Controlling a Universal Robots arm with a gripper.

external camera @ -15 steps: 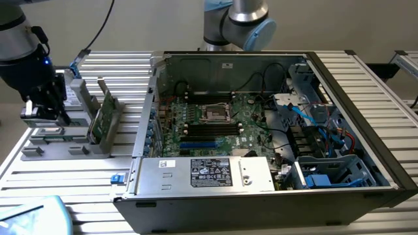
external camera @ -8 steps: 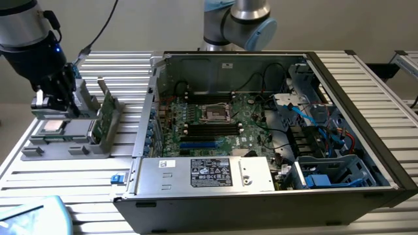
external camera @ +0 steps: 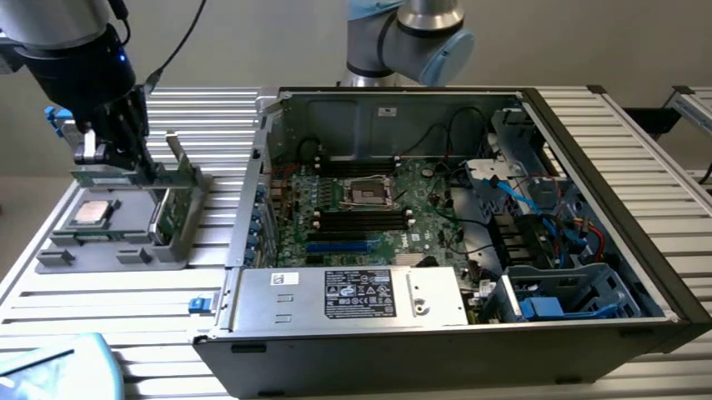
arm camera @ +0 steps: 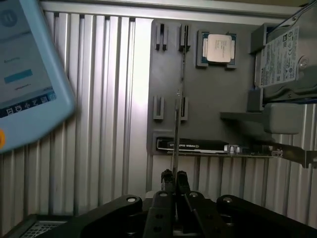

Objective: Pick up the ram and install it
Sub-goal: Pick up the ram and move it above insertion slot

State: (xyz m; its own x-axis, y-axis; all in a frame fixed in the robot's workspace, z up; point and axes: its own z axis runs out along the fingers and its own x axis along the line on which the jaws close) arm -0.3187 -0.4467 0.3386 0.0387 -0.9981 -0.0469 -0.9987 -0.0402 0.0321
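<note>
My fingers (external camera: 112, 163) are pinching the ram (external camera: 117, 177), pressed against its two flat faces along the upper long edge. The ram hangs below them on edge and close to level. Its long axis runs from nine to three o'clock in the exterior view. From my wrist it shows edge-on, as a thin line coming out from between my fingers.

It is held over the twelve o'clock end of the grey tray (external camera: 106, 243). I cannot tell whether it is fully clear of the tray's holders. On the tray the chip (external camera: 95, 215) lies flat at about half past seven of the ram. A card (external camera: 172, 208) stands on edge at about four o'clock of it.

The tray rests on the slatted counter (external camera: 100, 304), at nine o'clock of the open case (external camera: 445, 362). Inside the case the board (external camera: 434, 200) lies flat. Its black slots (external camera: 362, 218) also run nine to three, well apart from the ram. A tablet (external camera: 50, 367) sits at seven o'clock of the tray.
</note>
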